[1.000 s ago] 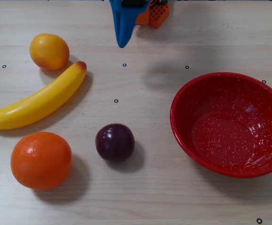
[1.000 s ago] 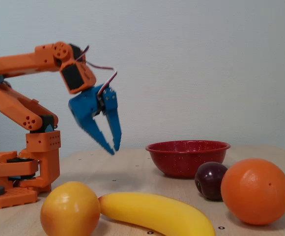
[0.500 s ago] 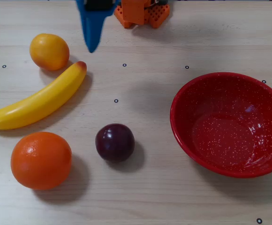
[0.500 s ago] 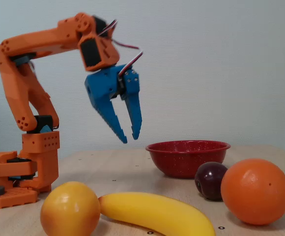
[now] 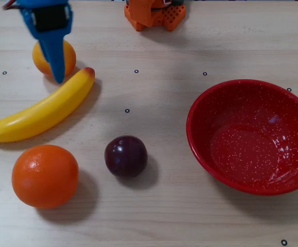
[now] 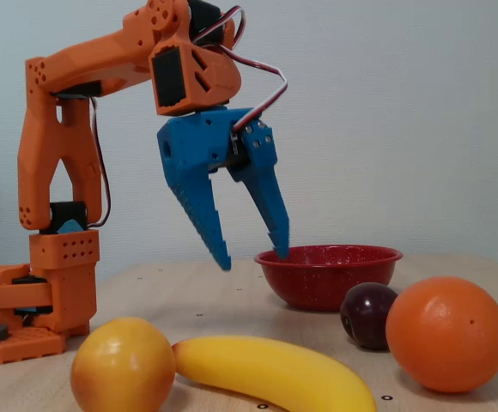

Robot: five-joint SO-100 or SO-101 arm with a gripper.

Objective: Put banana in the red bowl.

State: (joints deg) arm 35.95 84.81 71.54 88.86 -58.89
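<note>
The yellow banana (image 5: pixel 41 114) lies on the wooden table at the left of the overhead view, its reddish tip toward the upper right; it also shows in the fixed view (image 6: pixel 275 373) at the front. The red speckled bowl (image 5: pixel 200 110) stands empty at the right and shows behind the fruit in the fixed view (image 6: pixel 328 273). My blue gripper (image 6: pixel 253 257) is open and empty, held well above the table. In the overhead view my gripper (image 5: pixel 58 77) hangs over the small yellow-orange fruit (image 5: pixel 40 57), just past the banana's reddish tip.
A large orange (image 5: pixel 45 176) lies at the front left and a dark plum (image 5: pixel 126 156) in the middle. The orange arm base (image 5: pixel 156 15) stands at the table's far edge. Small black dots mark the table.
</note>
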